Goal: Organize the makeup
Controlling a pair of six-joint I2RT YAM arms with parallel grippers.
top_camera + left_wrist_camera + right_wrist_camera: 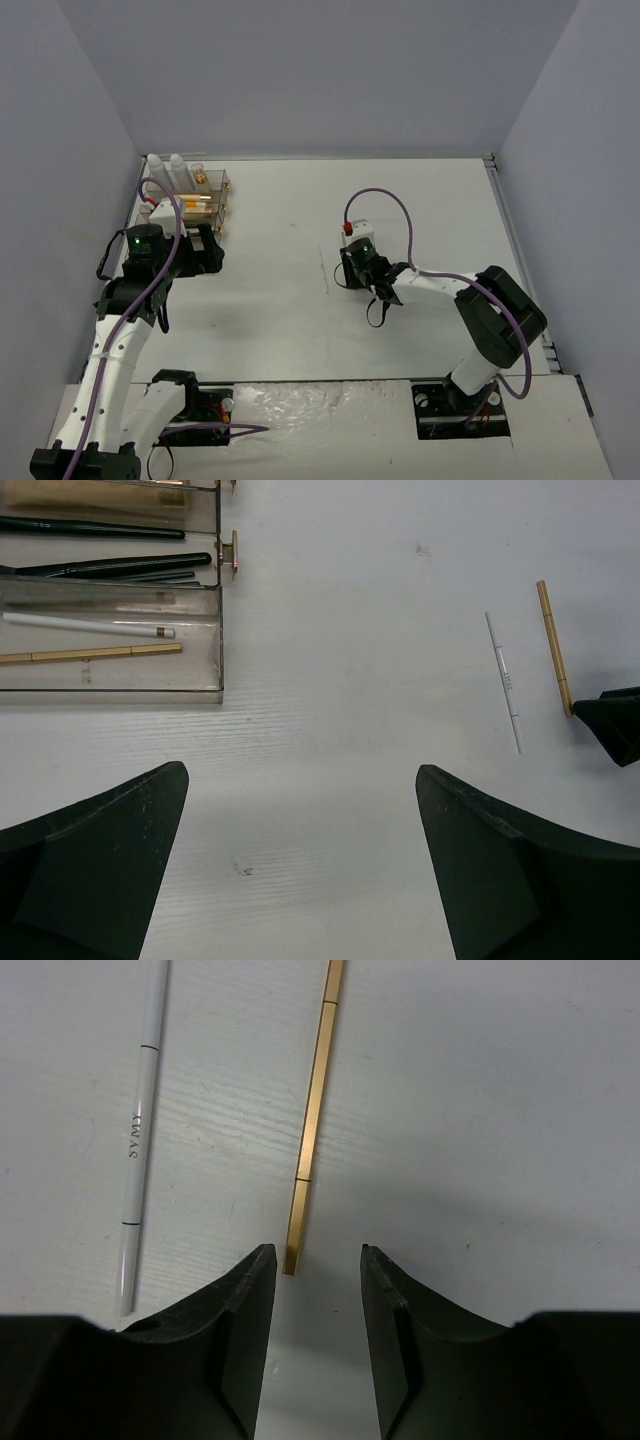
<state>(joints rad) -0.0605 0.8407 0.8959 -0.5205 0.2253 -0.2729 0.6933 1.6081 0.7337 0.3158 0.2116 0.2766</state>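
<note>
Right wrist crops gold stick [312, 1110]; right gripper [317, 1255] half-open, left gripper [302, 780] wide, both empty.

gold stick [312, 1110] top cropped, white pencil [140, 1130] top cropped

White stick [140, 1130]: small print, roughly "SVMY".

Left gripper [300, 780] is seen with jaws spread wide above table [350, 600]; 1 white stick [505, 680] and 1 gold stick [553, 645] are laid side by side, well apart from clear drawer box [215, 660].
</note>
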